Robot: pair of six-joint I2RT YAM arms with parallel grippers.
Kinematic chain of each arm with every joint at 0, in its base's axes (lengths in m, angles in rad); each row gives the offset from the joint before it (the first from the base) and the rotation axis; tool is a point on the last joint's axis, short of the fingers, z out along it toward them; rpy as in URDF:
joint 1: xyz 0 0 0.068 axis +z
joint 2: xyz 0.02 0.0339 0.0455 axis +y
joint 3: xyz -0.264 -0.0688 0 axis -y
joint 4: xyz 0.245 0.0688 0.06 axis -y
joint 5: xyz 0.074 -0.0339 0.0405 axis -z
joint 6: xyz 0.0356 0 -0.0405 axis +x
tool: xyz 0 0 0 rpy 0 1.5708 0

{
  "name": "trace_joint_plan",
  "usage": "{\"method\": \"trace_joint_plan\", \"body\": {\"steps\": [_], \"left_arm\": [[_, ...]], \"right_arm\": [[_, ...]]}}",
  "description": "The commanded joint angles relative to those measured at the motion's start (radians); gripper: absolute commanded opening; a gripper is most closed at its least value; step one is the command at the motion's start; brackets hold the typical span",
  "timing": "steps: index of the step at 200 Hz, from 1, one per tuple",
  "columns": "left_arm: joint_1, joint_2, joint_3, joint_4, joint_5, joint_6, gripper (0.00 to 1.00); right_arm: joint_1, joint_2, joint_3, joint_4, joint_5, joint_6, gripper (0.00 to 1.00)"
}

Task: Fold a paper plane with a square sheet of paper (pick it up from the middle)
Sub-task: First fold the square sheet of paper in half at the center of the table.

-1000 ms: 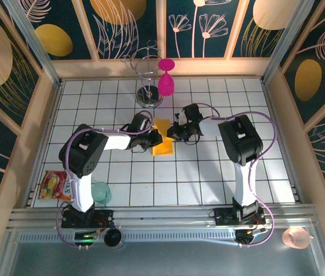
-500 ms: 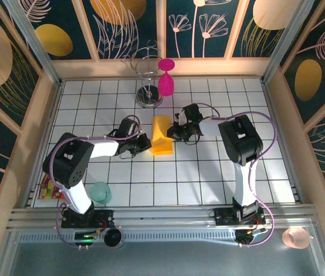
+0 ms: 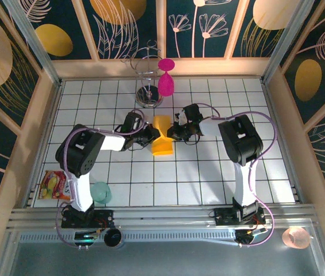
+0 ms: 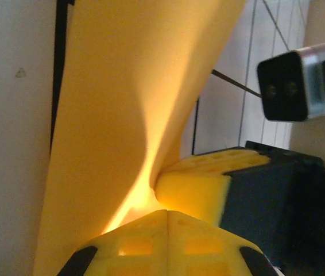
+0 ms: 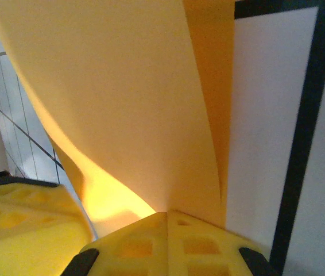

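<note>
The square sheet of paper (image 3: 162,138) is sitting in the middle of the bench (image 3: 208,178), with the left tool (image 3: 151,137) touching its left side and the right tool (image 3: 173,133) its right. Behind it a goblet (image 3: 166,80) is hanging on a wire stand (image 3: 148,96). A snack packet (image 3: 53,185) is lying near-left, with a cup (image 3: 100,192) just right of it.

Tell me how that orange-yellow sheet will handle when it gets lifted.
Probably floppy: the sheet bows and curls where it is pinched. Likely very light: light glows through it near the jaws. Apt to crease, judging by that tight bend.
</note>
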Motion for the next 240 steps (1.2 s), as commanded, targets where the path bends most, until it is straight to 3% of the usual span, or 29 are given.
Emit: {"method": "trace_joint_plan", "body": {"steps": [1,56,93,167,201,240], "left_arm": [[0.005,0.037,0.044,-0.087,0.023,0.001,0.0],[0.007,0.052,0.056,-0.14,-0.028,0.021,0.0],[0.025,0.041,-0.029,-0.156,-0.053,0.055,0.0],[0.13,-0.061,-0.044,-0.307,-0.117,0.188,0.0],[0.119,-0.109,-0.001,-0.279,-0.047,0.177,0.01],[0.022,-0.027,0.101,-0.231,-0.007,0.132,0.02]], "right_arm": [[-0.01,0.162,-0.098,-0.208,0.234,-0.023,0.0],[-0.017,0.169,-0.101,-0.234,0.265,-0.031,0.0],[-0.018,0.176,-0.11,-0.241,0.281,-0.034,0.0],[-0.017,0.18,-0.126,-0.228,0.297,-0.03,0.0],[-0.018,0.178,-0.127,-0.223,0.294,-0.029,0.0],[-0.018,0.186,-0.133,-0.216,0.289,-0.026,0.0]]}}
